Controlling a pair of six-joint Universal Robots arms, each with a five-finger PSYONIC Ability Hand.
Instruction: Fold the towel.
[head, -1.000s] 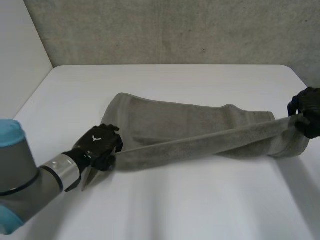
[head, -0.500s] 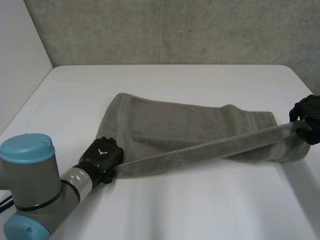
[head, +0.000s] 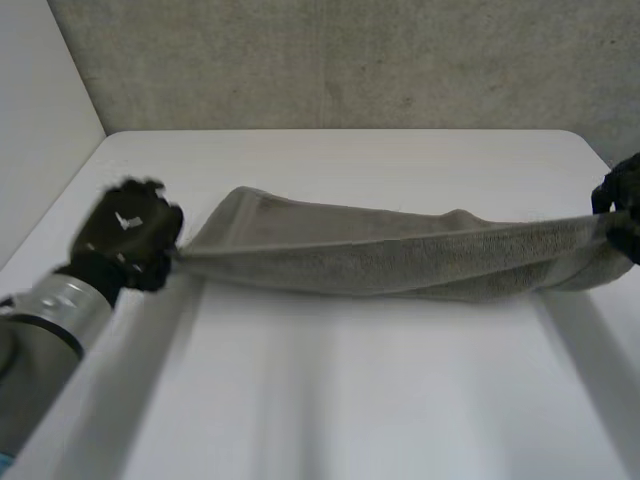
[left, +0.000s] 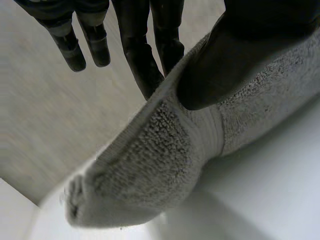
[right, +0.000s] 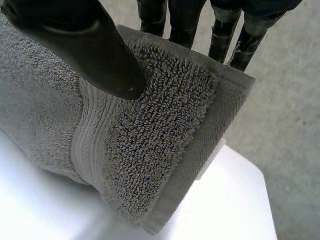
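Observation:
A grey towel stretches across the white table, pulled taut between both hands and lifted along its near edge. My left hand grips the towel's left corner; in the left wrist view the thumb presses the cloth against the fingers. My right hand holds the right corner at the table's right side. In the right wrist view its thumb pinches the towel corner against the fingers behind it.
A grey concrete wall runs behind the table's far edge. A pale wall stands at the left. The table's near half lies bare in front of the towel.
My left hand has swung up and to the far left with its corner, lifting the near edge. The right hand rose slightly, and the towel now hangs taut between them.

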